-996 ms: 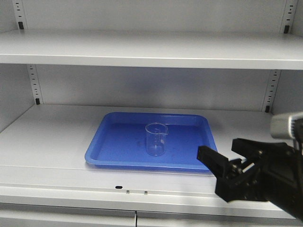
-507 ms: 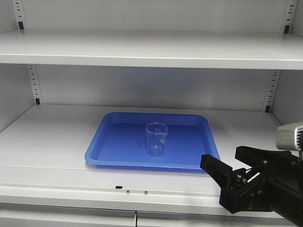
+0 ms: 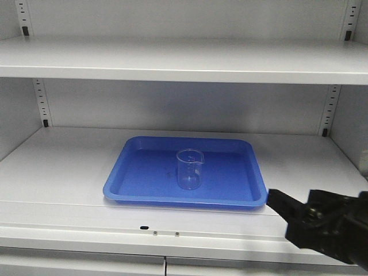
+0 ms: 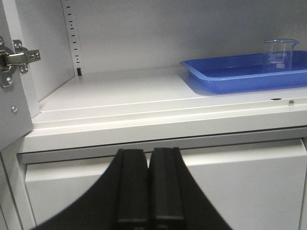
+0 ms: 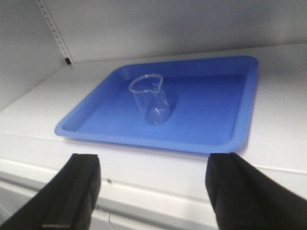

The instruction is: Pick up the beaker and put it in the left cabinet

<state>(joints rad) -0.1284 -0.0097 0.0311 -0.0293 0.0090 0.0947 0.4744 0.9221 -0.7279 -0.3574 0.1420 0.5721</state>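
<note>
The small clear beaker (image 3: 189, 169) stands upright in the middle of the blue tray (image 3: 230, 172) on a shelf of the pale grey left cabinet (image 3: 57, 167). Nothing touches it. My right gripper (image 3: 296, 202) is open and empty, low at the shelf's front right, short of the tray's near corner. In the right wrist view the beaker (image 5: 152, 100) and tray (image 5: 211, 110) lie beyond my spread right gripper (image 5: 154, 160). My left gripper (image 4: 149, 153) is shut and empty, below the shelf's front edge, with the beaker (image 4: 279, 52) far to its right.
An upper shelf (image 3: 184, 57) roofs the bay. Slotted rails (image 3: 40, 103) run up the back corners. A door hinge (image 4: 14, 60) sits on the left side panel. Closed lower doors (image 4: 240, 191) are under the shelf lip.
My right gripper has drawn back, down and to the right, away from the tray, still open. The beaker has stayed in place on the tray.
</note>
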